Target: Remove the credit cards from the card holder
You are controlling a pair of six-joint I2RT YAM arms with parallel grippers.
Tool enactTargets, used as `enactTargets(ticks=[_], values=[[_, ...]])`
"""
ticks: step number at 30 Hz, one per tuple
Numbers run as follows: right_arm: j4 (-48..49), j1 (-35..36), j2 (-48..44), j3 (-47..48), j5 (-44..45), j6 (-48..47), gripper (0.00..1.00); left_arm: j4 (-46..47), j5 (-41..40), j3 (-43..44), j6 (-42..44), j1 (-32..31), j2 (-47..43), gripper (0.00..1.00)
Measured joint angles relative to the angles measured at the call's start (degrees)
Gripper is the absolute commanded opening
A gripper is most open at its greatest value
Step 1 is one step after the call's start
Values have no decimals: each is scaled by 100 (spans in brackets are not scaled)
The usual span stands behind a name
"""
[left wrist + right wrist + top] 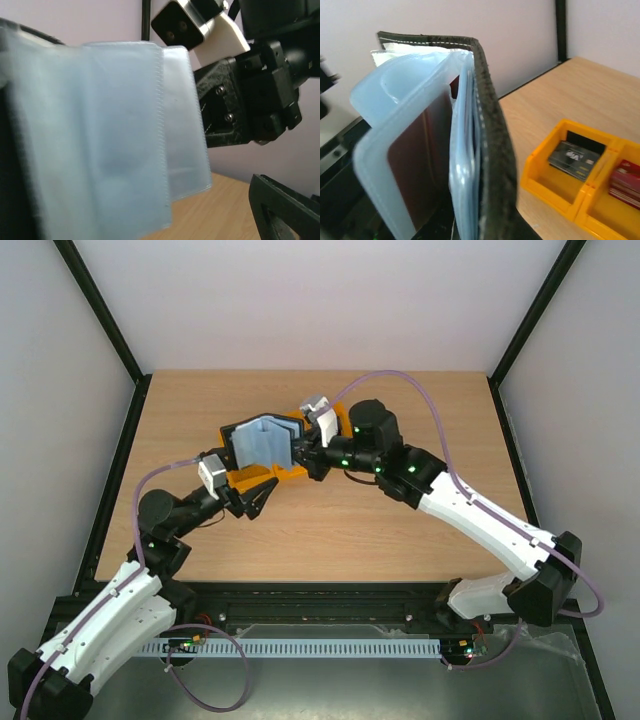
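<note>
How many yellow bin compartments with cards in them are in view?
2. Right wrist view: one compartment holds a dark grey card; the adjoining compartment holds red cards. More may lie out of frame.

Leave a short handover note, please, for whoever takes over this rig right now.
Left gripper: open, close to the black bifold card holder with pale blue sleeves, not gripping it.
Right gripper: shut on the holder's edge, holding it up and open by the yellow plastic bins.
Done: a dark grey plastic card lies in one bin compartment, red plastic cards in the next.
Left: at least one dark red card sits in a sleeve; pull it out, then check the other sleeves.
</note>
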Motion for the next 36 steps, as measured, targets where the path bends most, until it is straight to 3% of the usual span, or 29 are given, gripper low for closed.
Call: enactTargets(ticks=[7,16,20,28,36], values=[[-424,450,562,708,1858,256,2,-9,-505,-9,424,-11,116,100],[-758,791,1143,1222,2813,275,2,-28,-1493,-9,1016,-131,354,100],[-789,898,1340,1401,2905,267,2,-28,-1884,-9,1209,-142,411,100],[-796,922,1353,1429,2815,79,2,-310,-2516,-9,1290,-105,332,72],[-1093,643,1167,1427,2330,-142,1,-835,-2557,39,706,415,109,64]])
